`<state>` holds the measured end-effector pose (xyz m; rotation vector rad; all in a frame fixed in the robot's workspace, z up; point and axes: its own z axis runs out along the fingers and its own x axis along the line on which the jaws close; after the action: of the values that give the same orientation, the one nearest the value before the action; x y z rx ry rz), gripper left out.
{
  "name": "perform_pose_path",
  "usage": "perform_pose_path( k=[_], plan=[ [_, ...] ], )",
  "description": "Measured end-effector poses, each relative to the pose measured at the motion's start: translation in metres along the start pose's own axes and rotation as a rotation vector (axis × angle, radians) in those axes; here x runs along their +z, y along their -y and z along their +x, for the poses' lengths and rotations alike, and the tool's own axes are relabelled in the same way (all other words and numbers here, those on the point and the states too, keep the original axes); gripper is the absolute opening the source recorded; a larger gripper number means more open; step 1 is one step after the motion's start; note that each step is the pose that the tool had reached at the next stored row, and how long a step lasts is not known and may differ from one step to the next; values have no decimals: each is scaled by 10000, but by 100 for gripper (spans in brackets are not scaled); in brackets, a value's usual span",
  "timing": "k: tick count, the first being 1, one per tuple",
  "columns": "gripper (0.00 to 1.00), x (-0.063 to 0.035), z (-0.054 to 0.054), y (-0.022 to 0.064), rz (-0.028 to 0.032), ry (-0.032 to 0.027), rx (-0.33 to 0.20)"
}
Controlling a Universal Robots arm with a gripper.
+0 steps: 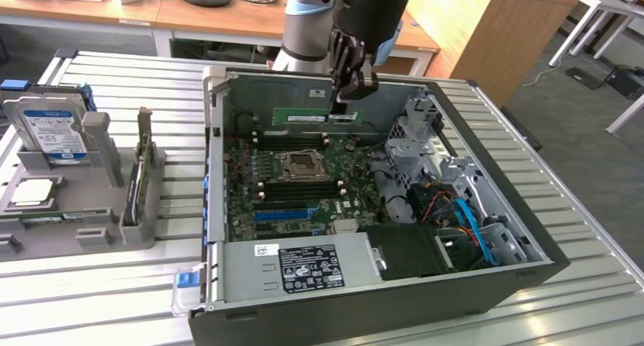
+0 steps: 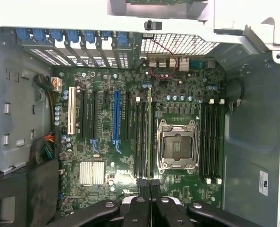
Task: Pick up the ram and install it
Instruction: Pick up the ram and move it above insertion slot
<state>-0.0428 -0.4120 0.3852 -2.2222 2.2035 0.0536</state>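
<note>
the ram (image 1: 307,117) hangs level above the motherboard (image 1: 292,203) inside the open computer case (image 1: 216,135), well away from the case's far wall. the end effector (image 1: 349,97) is clamped on one end of it. in the wrist view the ram is edge-on over the slots beside the processor socket (image 2: 177,144).

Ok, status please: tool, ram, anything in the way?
Tool shut on the ram. Ram above the motherboard, not seated. Nothing seen in the way.
</note>
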Motion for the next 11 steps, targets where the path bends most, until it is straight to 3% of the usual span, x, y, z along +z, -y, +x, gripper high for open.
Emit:
perform_pose_path(
  k=[4,11],
  plan=[
    [12,-1,0,5,-316,-15,11],
    [12,4,2,12,-327,-17,1]
  ],
)
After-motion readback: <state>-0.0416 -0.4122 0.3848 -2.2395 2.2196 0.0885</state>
